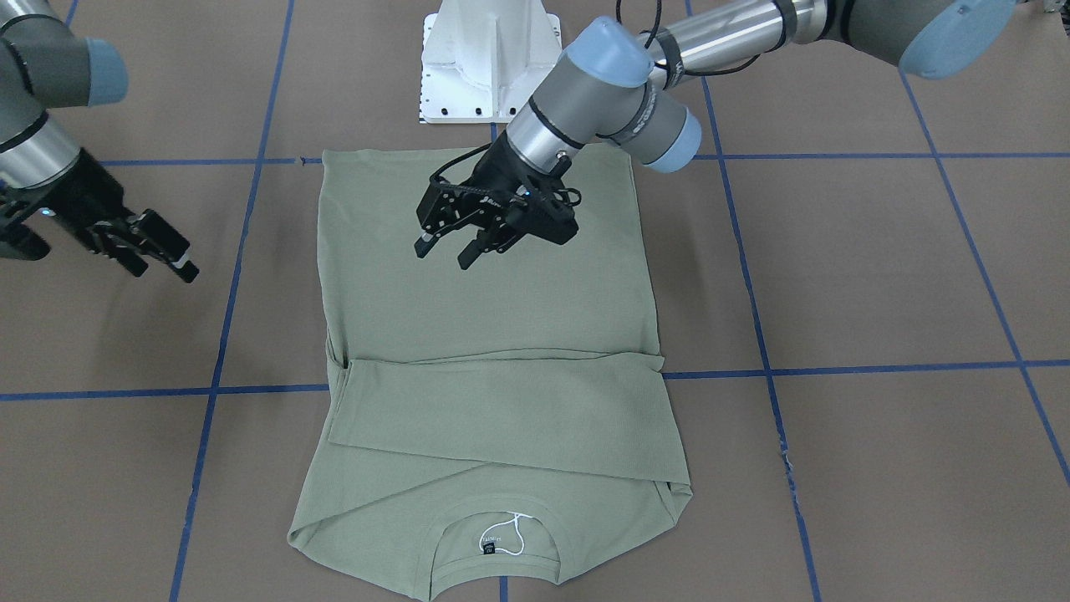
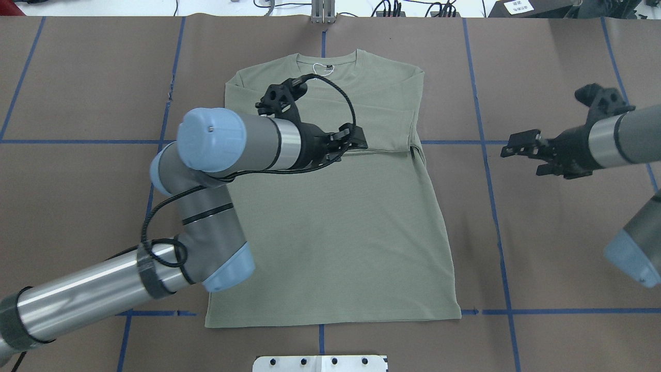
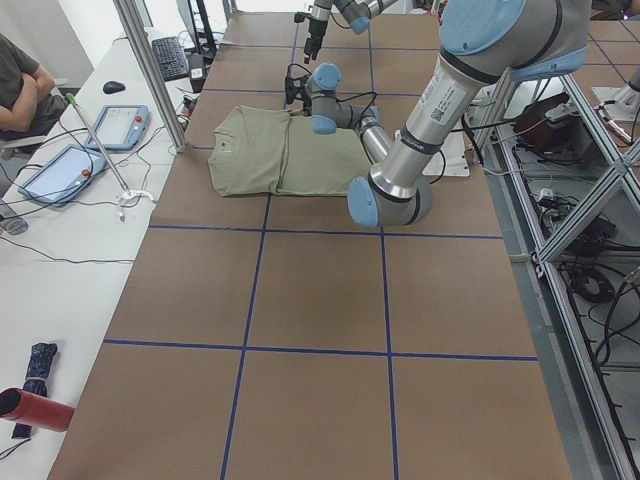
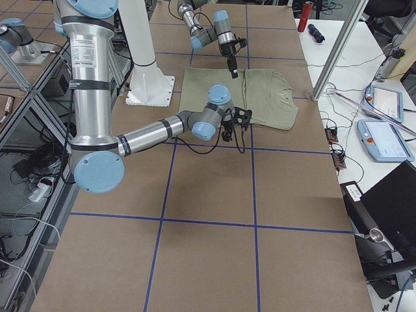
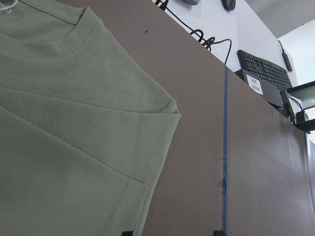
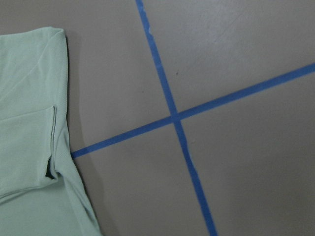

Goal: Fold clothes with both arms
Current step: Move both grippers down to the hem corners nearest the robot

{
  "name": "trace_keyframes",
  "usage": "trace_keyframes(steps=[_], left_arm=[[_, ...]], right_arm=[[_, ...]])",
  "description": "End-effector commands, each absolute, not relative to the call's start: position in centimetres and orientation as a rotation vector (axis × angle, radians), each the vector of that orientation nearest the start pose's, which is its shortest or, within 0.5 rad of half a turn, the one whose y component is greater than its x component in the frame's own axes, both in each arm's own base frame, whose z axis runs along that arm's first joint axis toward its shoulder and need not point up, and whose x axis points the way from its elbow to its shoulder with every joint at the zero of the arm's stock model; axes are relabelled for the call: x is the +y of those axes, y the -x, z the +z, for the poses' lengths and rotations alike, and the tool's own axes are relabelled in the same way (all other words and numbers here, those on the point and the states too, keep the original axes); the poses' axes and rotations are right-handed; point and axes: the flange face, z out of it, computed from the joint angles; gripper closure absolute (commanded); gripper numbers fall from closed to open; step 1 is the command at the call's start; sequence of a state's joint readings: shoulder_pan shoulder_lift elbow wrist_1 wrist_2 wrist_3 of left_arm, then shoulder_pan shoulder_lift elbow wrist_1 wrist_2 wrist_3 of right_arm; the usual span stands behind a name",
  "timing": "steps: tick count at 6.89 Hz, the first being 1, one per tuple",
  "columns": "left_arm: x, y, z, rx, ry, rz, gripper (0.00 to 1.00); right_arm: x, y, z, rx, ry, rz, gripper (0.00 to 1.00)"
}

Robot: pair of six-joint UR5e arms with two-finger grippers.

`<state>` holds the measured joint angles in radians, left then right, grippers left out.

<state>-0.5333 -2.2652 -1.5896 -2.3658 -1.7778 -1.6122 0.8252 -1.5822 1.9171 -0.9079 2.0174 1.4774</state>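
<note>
The shirt (image 1: 501, 334) lies flat on the middle of the table (image 1: 878, 276). Its hem (image 1: 376, 155) is nearest the robot's pedestal base (image 1: 489, 58) and its collar (image 1: 493, 514) is at the far, operators' side. Its 2 sleeves (image 1: 501, 418) are folded across the chest, between collar and hem. The neck label (image 1: 489, 546) sits inside the collar. The left gripper (image 1: 443, 251) hangs above the shirt's middle. The right gripper (image 1: 163, 266) is over bare table on the robot's right, off the shirt's side edge.
</note>
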Motion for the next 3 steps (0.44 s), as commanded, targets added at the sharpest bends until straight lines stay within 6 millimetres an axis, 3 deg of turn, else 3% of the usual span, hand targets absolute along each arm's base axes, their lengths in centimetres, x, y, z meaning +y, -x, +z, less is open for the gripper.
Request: trace_keyframes(steps=[1,3], left_arm=[[-40.3,-46.8,18.1,1.469,-0.17,-0.272,0.3],[-39.1,-45.4,21.1,1.436,-0.153,-0.278,0.29]], right_arm=[[-34.4,32.4,39.5,-1.088,-0.033,0.508,0.0],[-27.3,37.6,39.5,-1.072,-0.045,0.554,0.01]])
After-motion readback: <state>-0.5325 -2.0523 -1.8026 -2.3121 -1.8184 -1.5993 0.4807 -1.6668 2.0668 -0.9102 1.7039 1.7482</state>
